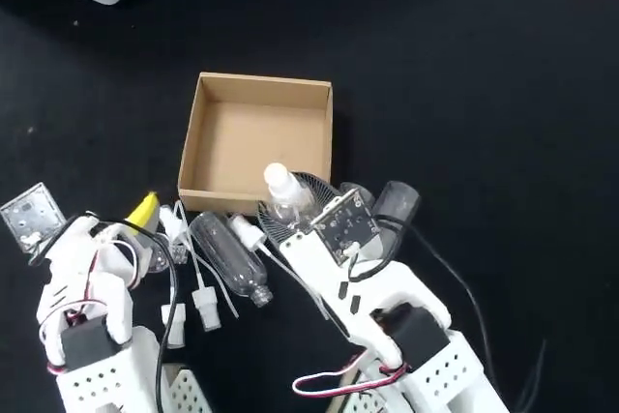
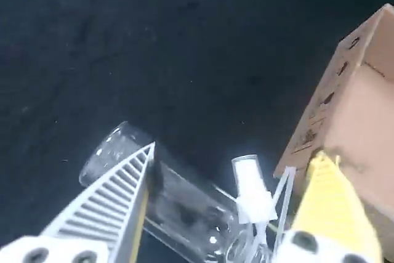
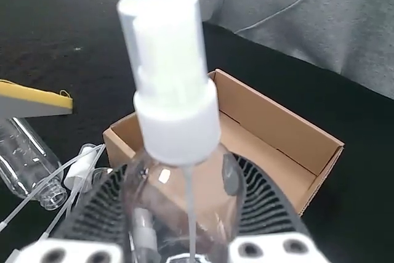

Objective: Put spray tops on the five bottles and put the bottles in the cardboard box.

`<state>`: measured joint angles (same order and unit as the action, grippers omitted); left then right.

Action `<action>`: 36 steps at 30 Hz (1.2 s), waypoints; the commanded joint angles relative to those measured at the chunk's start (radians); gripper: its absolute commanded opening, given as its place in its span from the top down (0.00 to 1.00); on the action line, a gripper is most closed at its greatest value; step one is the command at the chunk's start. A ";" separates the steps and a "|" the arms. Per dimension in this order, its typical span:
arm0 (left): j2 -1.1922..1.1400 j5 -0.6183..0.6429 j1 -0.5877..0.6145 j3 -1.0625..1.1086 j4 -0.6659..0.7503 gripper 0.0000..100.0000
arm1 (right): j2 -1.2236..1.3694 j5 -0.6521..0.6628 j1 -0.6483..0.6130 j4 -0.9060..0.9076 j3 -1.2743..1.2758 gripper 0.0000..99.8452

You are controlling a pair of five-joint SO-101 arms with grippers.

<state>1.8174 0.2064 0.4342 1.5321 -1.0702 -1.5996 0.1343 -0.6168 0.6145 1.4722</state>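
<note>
Two arms sit side by side at a black table (image 1: 484,94). The right gripper (image 1: 295,212) holds a clear bottle (image 1: 286,202) and keeps it standing up. Its black fingers (image 3: 265,204) are closed round the sides of the clear bottle. A white spray top (image 3: 172,84) sits on its neck. The clear bottle is just at the near wall of the cardboard box (image 1: 256,137). I cannot tell if it touches the wall. The cardboard box is open on top and stands in the middle of the table.

The left gripper (image 2: 236,152) is spread wide. It has one pale finger (image 2: 117,204) and one yellow finger (image 2: 329,207). A second bottle (image 2: 184,210) lies on its side on the table between these two fingers. The pale finger is over the second bottle, but I cannot tell if it touches it. A loose spray top (image 2: 249,189) lies just beside the second bottle, nearer the yellow finger and close to a corner of the box.

A third bottle (image 1: 232,258) lies on its side between the two arms, and its neck is bare. Two more spray tops (image 1: 205,309) with thin tubes lie on the table near it, close to the left arm.
</note>
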 commanded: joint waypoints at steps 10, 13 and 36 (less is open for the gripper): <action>0.008 -0.009 0.005 0.012 0.021 0.64 | -0.002 0.002 0.035 -0.011 -0.234 0.95; 0.008 -0.009 0.007 0.013 0.021 0.64 | 0.062 0.002 0.035 -0.009 -0.312 0.95; 0.008 -0.009 0.002 0.016 0.025 0.75 | 0.964 0.003 0.035 -0.305 -0.779 0.95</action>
<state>1.8174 0.2064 0.4358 1.5581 -1.0656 -0.7081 0.1343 -0.6168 0.4212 0.7633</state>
